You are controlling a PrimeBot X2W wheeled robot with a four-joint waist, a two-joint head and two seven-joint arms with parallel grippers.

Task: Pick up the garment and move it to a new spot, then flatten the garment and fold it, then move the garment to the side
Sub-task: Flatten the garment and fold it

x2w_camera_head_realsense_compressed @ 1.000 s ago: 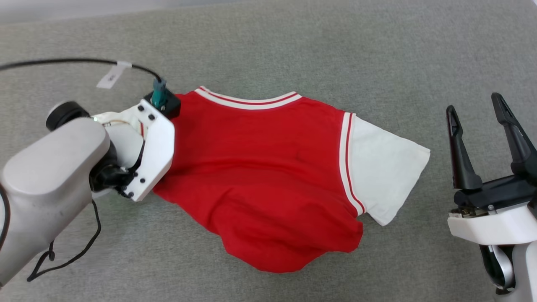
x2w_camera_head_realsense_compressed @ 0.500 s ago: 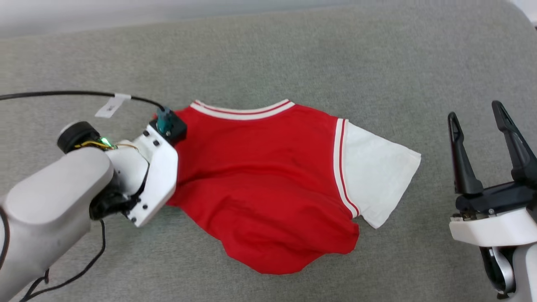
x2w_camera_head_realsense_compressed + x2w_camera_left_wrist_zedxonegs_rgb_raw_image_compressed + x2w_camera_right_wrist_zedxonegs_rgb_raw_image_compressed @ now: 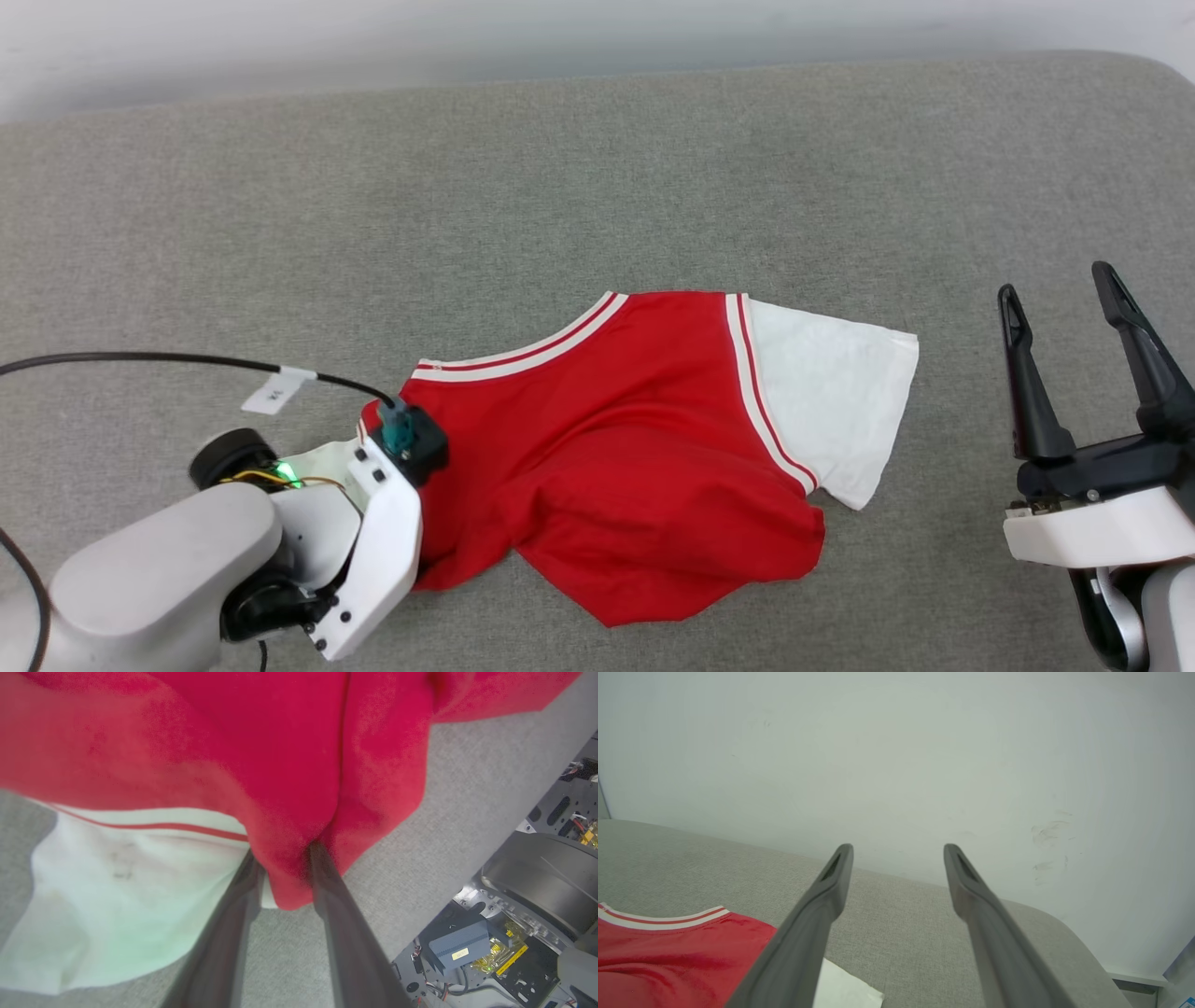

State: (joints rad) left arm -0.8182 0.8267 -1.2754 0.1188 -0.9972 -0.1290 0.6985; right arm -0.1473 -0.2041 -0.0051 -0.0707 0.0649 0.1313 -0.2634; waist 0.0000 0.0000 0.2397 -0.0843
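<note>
Since a second back, our left gripper, the one with two long dark fingers, has tugged its end of the bright red jersey garment (thin soft cloth, white sleeves, red-and-white striped trim) toward us, so the collar that ran level now slants. Heads up: the head camera tipped too, so part of that shift is just the view. Those fingers are drawn narrow and pinching a fold of red cloth right beside a white sleeve. The tips are buried in fabric, so we can't really tell how deep the bite goes. Most of the shirt lies rumpled on the flat grey woven surface, toward the front middle. Our right gripper stands wide with nothing in it, well apart from the far white sleeve. For the move, we'd say drag low and slow so the thin cloth trails behind instead of bunching, since the hem is already puckered. Don't yank either, or that small pinch may slip. Once it's parked, the right side could take the other shoulder to pull things flat. Count so far: one garment, two white sleeves, two grippers, one black cable carrying one white tag.
</note>
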